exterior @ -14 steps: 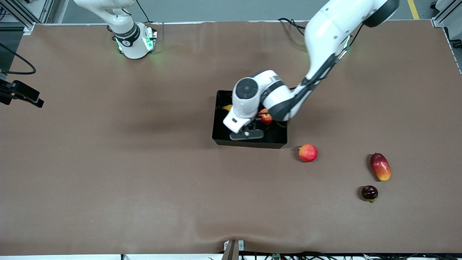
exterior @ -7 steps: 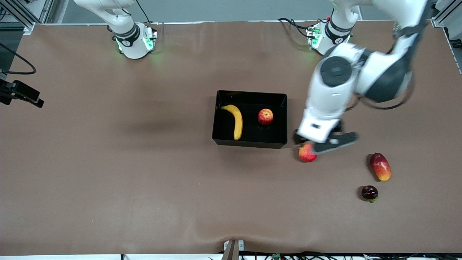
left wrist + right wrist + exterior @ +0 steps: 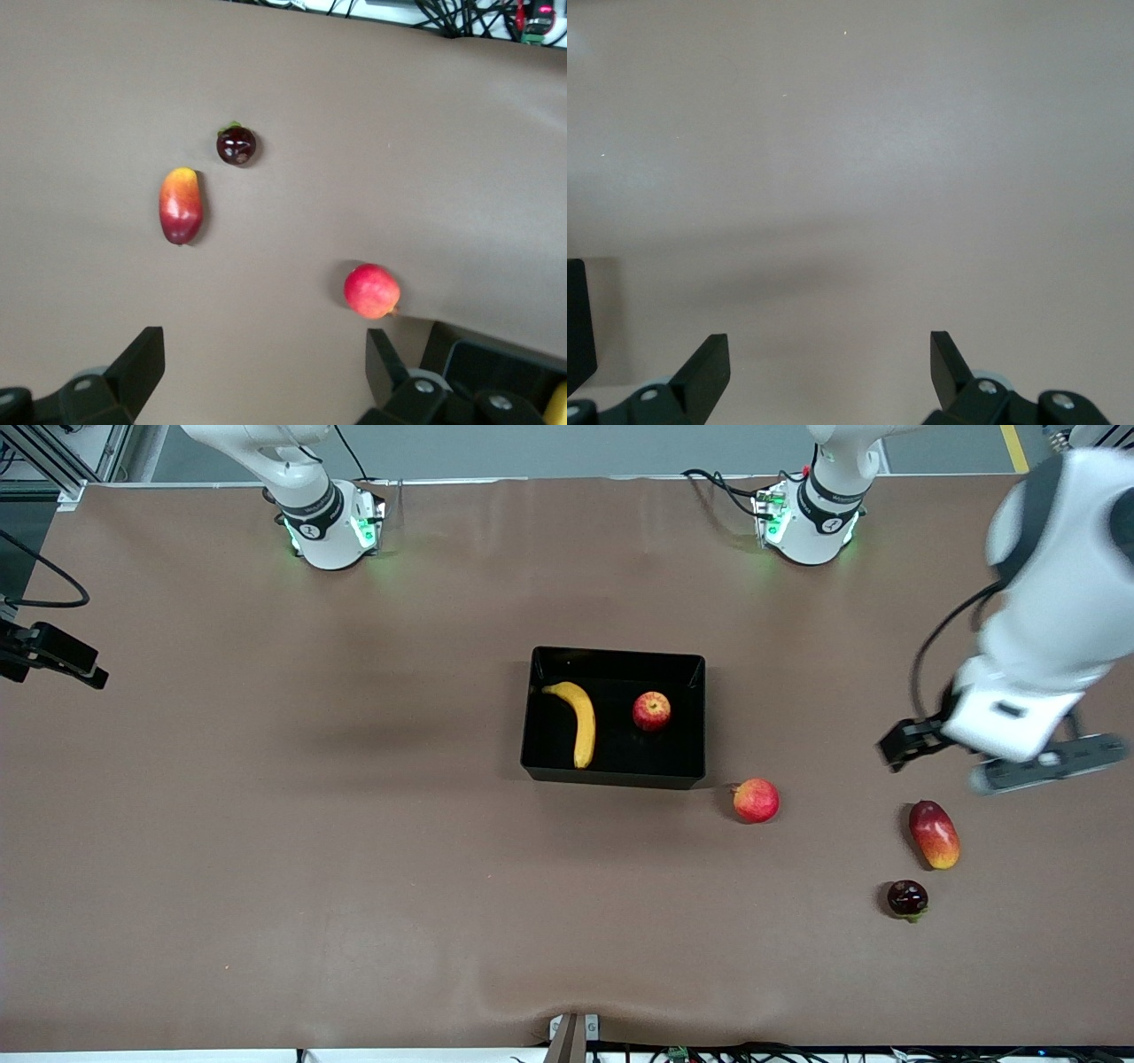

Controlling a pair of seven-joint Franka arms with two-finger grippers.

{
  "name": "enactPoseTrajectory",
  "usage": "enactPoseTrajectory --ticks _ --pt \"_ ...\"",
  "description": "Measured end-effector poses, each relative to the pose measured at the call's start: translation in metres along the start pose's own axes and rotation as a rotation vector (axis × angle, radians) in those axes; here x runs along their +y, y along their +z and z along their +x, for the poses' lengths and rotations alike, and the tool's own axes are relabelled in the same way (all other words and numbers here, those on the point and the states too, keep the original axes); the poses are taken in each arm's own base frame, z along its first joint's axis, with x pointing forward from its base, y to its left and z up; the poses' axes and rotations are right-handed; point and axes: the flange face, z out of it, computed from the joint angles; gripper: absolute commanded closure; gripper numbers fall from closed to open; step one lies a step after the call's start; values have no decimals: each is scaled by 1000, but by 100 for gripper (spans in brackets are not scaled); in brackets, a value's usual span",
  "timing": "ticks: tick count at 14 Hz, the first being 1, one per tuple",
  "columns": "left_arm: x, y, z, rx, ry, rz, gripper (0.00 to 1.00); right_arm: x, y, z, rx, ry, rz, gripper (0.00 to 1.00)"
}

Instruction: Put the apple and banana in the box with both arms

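A wide table (image 3: 266, 824) covered in a slightly wrinkled brown cloth fills nearly the whole view under even, soft light, with a strip of grey floor (image 3: 532, 447) along its upper edge, a yellow floor line (image 3: 1014, 447), and black cables (image 3: 709, 1054) along the near edge.

Front view: high, across the table (image 3: 354, 824), facing my bases. Left wrist view: looks down past my left gripper (image 3: 266, 376), raised above the mango (image 3: 181, 205) and pale red fruit (image 3: 371, 290), which the front view shares. Right wrist view: down past my right gripper (image 3: 830, 376) onto bare cloth
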Motion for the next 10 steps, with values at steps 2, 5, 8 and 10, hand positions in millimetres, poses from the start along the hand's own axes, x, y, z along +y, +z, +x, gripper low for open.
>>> enactPoseTrajectory --ticks 2,5,8,10 --pt "-32 -23 -3 -15 42 -31 0 1 0 0 0 2 0 0" --pt "-79 -49 -22 -88 88 -48 0 2 1 1 -2 4 0 0" --pt "-106 -67 -41 -129 119 -63 0 3 2 1 -5 6 -1 0" --pt "-113 -75 -54 -145 113 -66 0 3 2 1 -7 8 -1 0"
